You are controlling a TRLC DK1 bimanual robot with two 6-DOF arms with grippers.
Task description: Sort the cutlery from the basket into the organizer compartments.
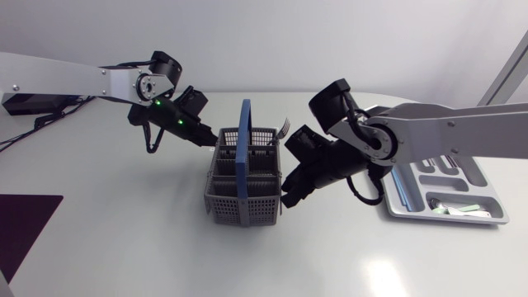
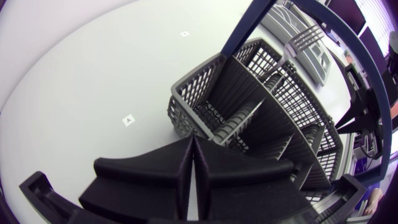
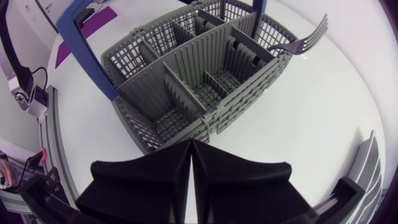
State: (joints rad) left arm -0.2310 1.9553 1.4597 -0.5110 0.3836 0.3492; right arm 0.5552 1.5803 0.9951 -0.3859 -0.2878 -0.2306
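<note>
The grey cutlery basket (image 1: 239, 210) with a blue handle (image 1: 244, 157) stands mid-table. A dark fork (image 1: 285, 126) pokes tines-up out of its far right corner compartment. My left gripper (image 1: 216, 139) is shut and empty at the basket's far left corner. In the left wrist view the fingertips (image 2: 191, 163) meet just short of the basket (image 2: 249, 93). My right gripper (image 1: 288, 196) is also shut with nothing in it, low beside the basket's right wall. The right wrist view shows its closed tips (image 3: 190, 163) facing the basket (image 3: 186, 68) and the fork (image 3: 306, 37).
The silver organizer (image 1: 396, 202) lies at the right, behind my right arm, with some cutlery (image 1: 458, 210) in its near compartments. A dark purple mat (image 1: 25, 223) lies at the table's left front edge. A small label (image 2: 129, 119) is stuck on the tabletop.
</note>
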